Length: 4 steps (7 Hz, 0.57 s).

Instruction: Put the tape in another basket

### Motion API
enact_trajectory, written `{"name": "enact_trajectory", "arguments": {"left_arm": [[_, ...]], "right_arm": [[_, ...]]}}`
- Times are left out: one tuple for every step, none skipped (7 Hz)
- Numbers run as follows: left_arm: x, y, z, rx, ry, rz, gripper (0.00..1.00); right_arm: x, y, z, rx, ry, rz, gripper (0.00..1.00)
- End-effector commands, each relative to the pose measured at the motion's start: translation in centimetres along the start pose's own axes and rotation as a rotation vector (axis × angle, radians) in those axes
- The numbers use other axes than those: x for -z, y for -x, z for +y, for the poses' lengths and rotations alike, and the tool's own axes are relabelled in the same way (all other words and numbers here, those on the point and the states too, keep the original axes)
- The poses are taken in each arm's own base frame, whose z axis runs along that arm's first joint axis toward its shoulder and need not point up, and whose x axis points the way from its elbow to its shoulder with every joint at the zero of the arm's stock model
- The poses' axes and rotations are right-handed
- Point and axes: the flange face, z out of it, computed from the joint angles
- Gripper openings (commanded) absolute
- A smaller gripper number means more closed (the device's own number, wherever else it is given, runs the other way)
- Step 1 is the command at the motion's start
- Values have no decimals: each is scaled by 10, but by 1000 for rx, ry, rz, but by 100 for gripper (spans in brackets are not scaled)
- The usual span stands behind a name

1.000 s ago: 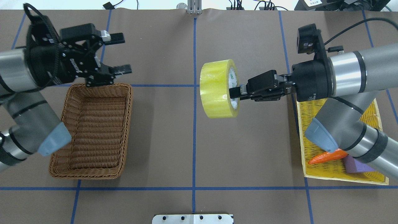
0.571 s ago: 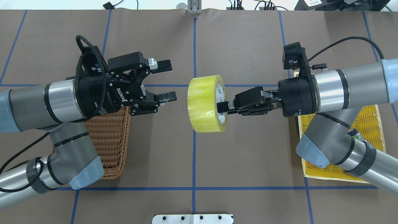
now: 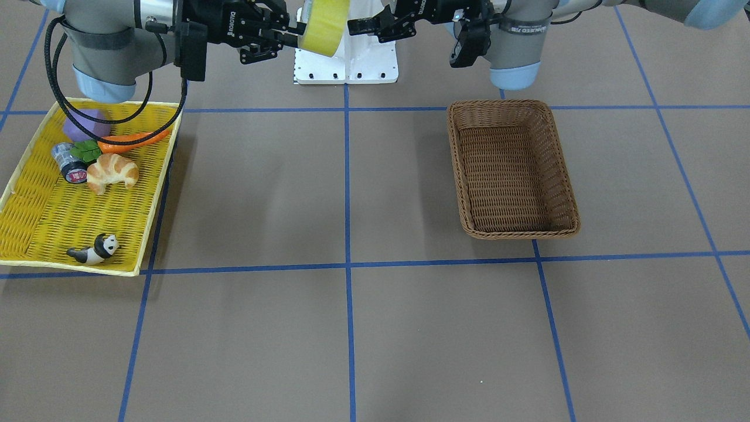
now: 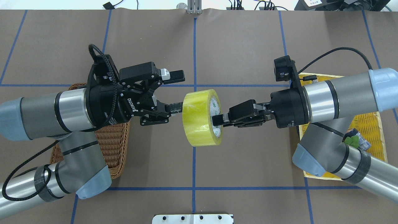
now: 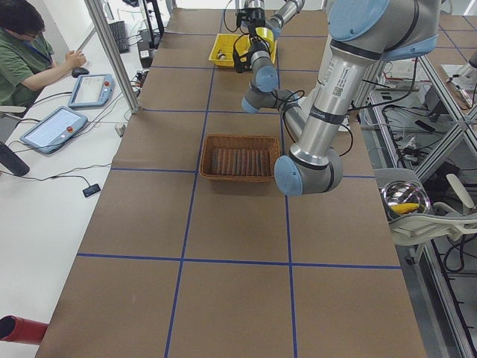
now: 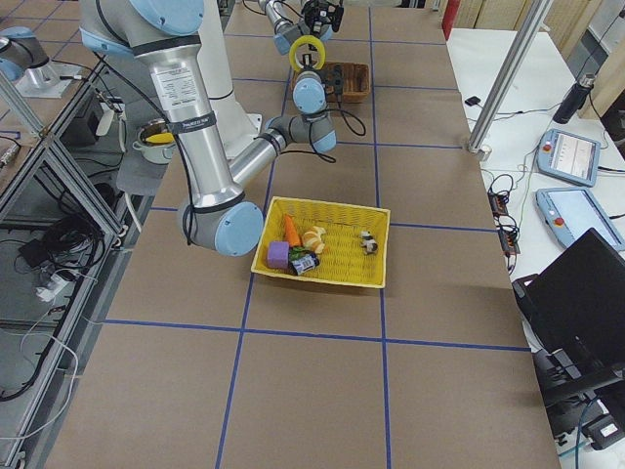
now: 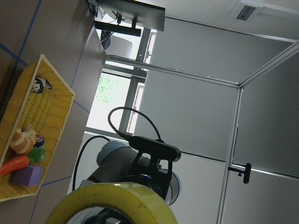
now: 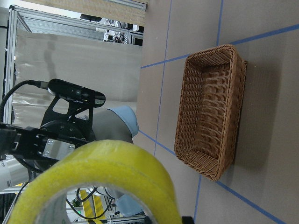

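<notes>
The yellow tape roll (image 4: pixel 200 117) hangs in the air over the table's middle, standing on edge. It also shows in the front view (image 3: pixel 323 22). My right gripper (image 4: pixel 218 119) is shut on its rim from the right, one finger inside the whitish core. My left gripper (image 4: pixel 181 91) is open at the roll's left side. Its upper finger is above the rim and its lower fingertip is at the roll's left face. The brown wicker basket (image 3: pixel 512 170) stands empty under my left arm. In the overhead view the basket (image 4: pixel 112 146) is partly covered.
The flat yellow tray (image 3: pixel 41 223) lies on my right side. It holds a carrot (image 3: pixel 132 139), a croissant (image 3: pixel 112 171), a purple block (image 3: pixel 87 124), a small cylinder (image 3: pixel 69 164) and a panda figure (image 3: pixel 96 249). A white mounting plate (image 3: pixel 345 64) sits at the robot's base.
My left arm has swung right from above the brown basket until its open fingers reach the tape. My right arm has carried the tape left and a little nearer to the robot.
</notes>
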Motion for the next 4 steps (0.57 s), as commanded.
{"name": "enact_trajectory", "arguments": {"left_arm": [[-8,4,7,4,14,-1,95],[-8,5,9,5,16,-1,72],[-7,7,10,5,20,-5,2],[0,13,8,-15,18,-22,0]], "right_arm": [[-6,-2,5,-5,15,-2,0],[-6,-1,5,-1,14,-4,0],[-7,1,4,-12,7,-9,79],[-8,3,2,-32,-11,-17,100]]}}
